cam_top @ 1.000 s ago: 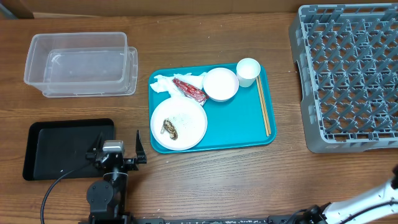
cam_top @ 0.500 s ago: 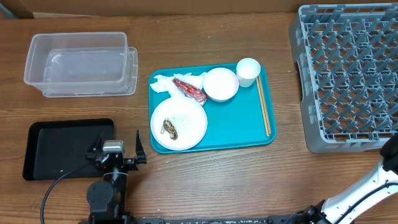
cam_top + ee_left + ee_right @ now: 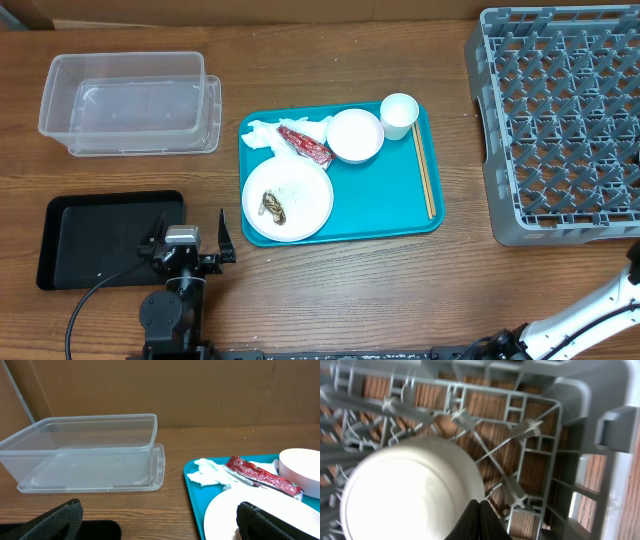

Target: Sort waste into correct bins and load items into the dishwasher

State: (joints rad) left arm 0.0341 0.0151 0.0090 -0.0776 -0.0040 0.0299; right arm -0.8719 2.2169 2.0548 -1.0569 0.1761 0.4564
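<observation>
On the teal tray [image 3: 385, 205] sit a white plate [image 3: 300, 195] with a brown food scrap [image 3: 272, 206], a red wrapper [image 3: 304, 145], a crumpled napkin [image 3: 260, 135], a white bowl [image 3: 355, 135], a cup [image 3: 399, 114] and chopsticks [image 3: 424, 172]. My left gripper [image 3: 190, 225] stands open between the black tray [image 3: 100, 238] and the plate, holding nothing. In the right wrist view my right gripper [image 3: 478, 502] is shut, fingers pressed together over the rim of a second white bowl [image 3: 405, 495] that lies in the grey rack [image 3: 540, 435].
A clear tub [image 3: 128, 102] stands at the back left. The dish rack [image 3: 560, 120] fills the right side. My right arm's white link [image 3: 590, 315] crosses the front right corner of the table.
My right gripper's jaws have closed fully. The right arm's link at the front right has shifted slightly. The left arm and the tray's contents have not moved.
</observation>
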